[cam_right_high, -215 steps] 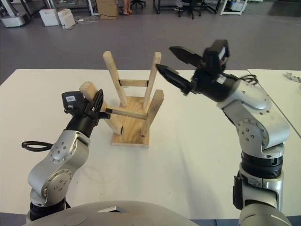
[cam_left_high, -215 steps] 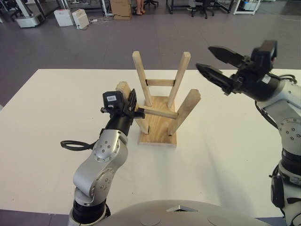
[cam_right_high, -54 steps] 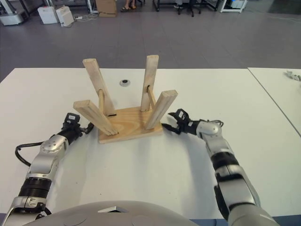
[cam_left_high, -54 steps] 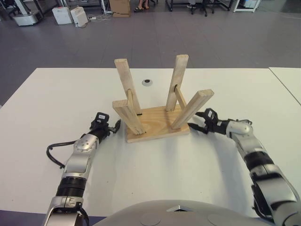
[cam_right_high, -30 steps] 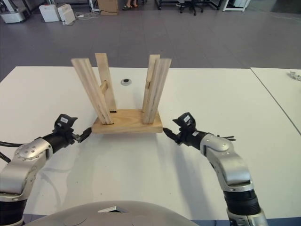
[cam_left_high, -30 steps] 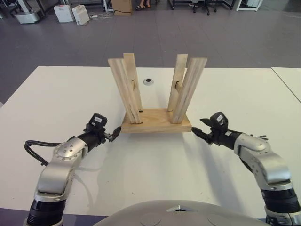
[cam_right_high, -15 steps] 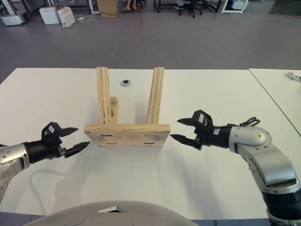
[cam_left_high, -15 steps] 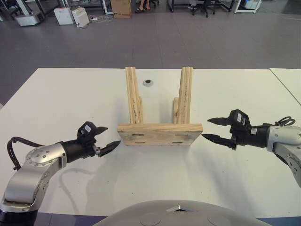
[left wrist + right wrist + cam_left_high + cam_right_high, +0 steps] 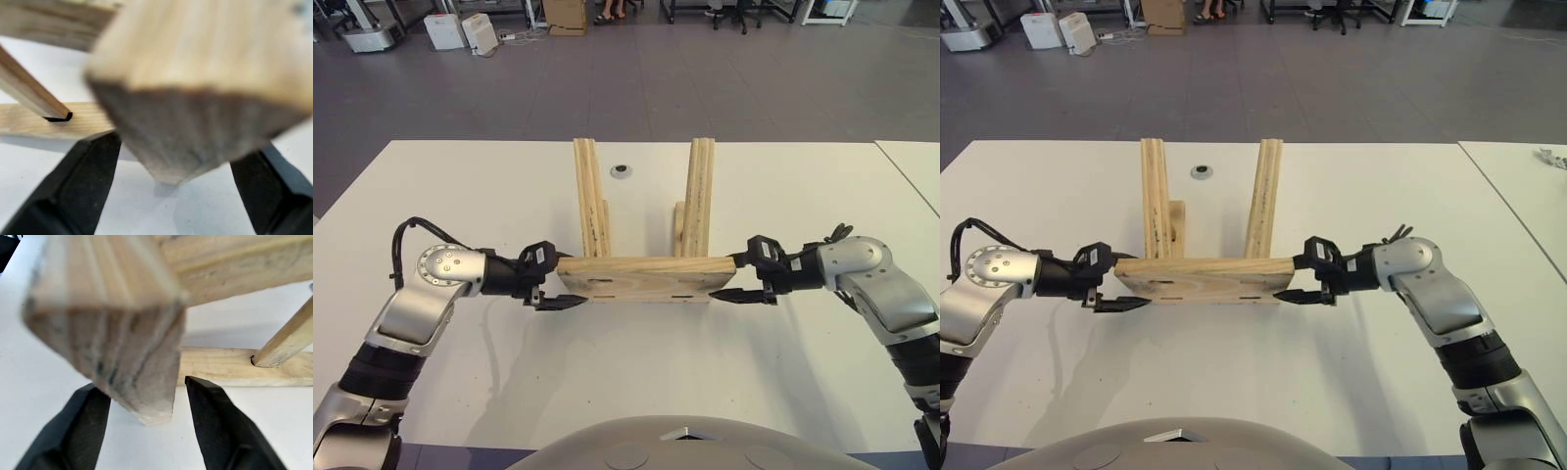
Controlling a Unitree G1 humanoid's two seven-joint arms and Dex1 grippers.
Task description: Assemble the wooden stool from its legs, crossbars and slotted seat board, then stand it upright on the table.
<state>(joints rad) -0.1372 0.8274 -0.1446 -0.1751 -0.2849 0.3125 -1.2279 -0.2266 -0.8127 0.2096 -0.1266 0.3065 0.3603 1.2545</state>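
Jaws wide on both: left gripper point(image 9: 563, 284) straddles the left end of the seat board point(image 9: 646, 279), right gripper point(image 9: 729, 279) straddles the right end, mid-frame. Stool point(image 9: 641, 245) lies on its side on the table point(image 9: 460, 186), legs point(image 9: 590, 201) pointing toward the upper frame.

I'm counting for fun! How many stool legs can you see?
4. Two legs overlap on the left, two on the right, all pointing away from the seat board; the lower ones are mostly hidden.
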